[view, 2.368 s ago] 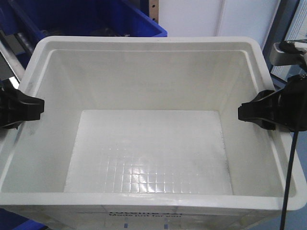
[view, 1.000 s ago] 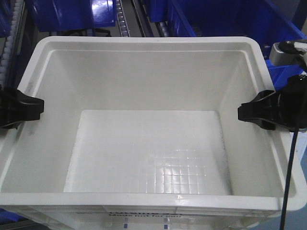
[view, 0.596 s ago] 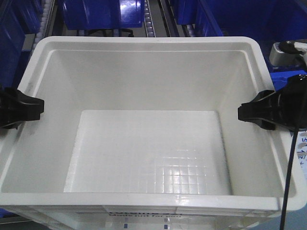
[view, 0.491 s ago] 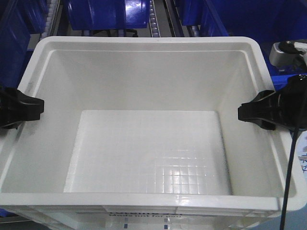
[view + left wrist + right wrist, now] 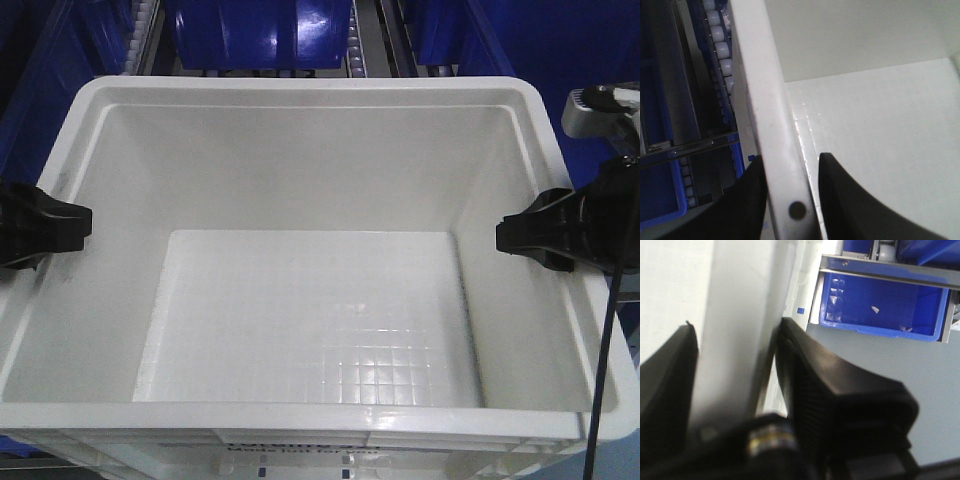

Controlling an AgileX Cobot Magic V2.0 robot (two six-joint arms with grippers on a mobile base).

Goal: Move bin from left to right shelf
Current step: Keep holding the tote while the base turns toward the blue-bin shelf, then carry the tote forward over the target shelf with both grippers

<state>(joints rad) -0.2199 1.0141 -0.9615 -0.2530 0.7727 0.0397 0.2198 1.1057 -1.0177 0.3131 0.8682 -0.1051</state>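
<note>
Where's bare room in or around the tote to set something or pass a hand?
Bare: the whole floor of the white tote, wall to wall, nothing in it. Both side rims are taken mid-length, clamped by the left hand and right hand. Past the far rim it is crowded: blue bins and roller rails sit close.

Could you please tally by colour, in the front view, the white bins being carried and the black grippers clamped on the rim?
white bin: 1
black grippers: 2, the left gripper and the right gripper, each clamped on a side wall
Total: 3
The blue bins behind are cropped by the frame, so they are left out of the count.
</note>
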